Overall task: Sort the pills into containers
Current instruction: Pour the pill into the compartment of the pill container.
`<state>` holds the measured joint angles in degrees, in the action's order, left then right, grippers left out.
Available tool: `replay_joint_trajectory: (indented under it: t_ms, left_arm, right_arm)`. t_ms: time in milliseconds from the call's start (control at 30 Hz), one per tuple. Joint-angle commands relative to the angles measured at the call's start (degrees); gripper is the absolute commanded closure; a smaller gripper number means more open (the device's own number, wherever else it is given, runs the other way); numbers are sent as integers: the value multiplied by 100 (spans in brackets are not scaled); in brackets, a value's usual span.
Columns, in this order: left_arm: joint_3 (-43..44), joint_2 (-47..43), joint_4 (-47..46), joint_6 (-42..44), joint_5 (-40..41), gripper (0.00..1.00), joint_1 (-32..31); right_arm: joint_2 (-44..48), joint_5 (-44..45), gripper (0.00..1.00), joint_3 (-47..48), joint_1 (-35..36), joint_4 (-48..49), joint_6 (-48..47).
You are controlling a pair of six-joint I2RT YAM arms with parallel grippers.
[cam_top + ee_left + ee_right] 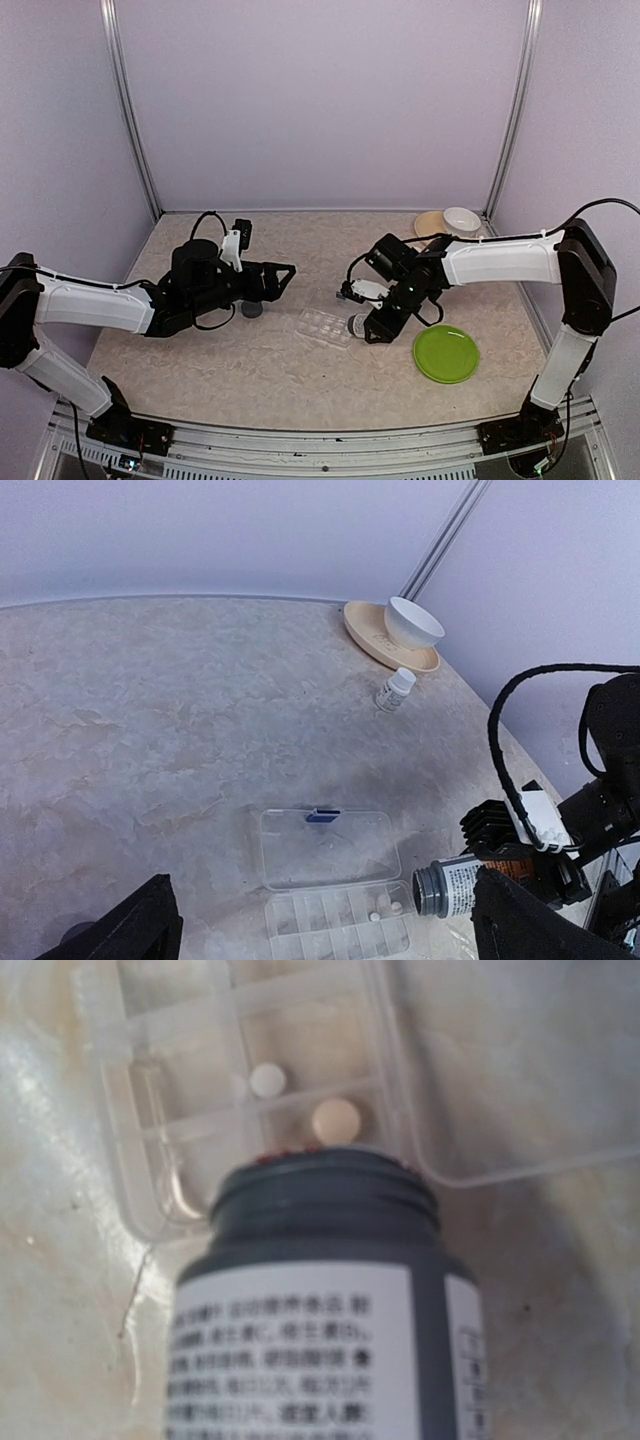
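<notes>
The containers are a clear pill organiser [322, 325] lying with its lid [325, 848] folded open. A white pill [268, 1080] and a beige pill [335, 1120] lie in neighbouring end compartments [340, 920]. My right gripper [370, 322] is shut on an uncapped pill bottle [460, 885], tilted with its grey mouth [325, 1195] at the organiser's edge beside those pills. Its fingers are hidden behind the bottle in the right wrist view. My left gripper [285, 272] hangs open and empty to the left of the organiser, its fingers [130, 930] wide apart.
A green plate [446, 353] lies right of the organiser. A white bowl [461, 218] sits on a tan dish [365, 635] in the far right corner, with a small white bottle [396, 690] beside it. A grey cap [252, 310] rests under the left arm.
</notes>
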<state>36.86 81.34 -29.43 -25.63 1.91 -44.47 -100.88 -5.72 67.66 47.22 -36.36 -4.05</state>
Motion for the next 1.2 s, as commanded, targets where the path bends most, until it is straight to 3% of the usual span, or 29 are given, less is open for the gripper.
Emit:
replay_joint_trajectory:
  t_ms: [0, 1167]
  left_arm:
    - [-91, -13, -198, -34, -40, 1, 35]
    - [5, 48, -183, -15, -98, 1, 52]
  right_arm:
    - [-62, 48, 100, 231, -20, -127, -38]
    - [-395, 252, 100, 777, -6, -672, -39]
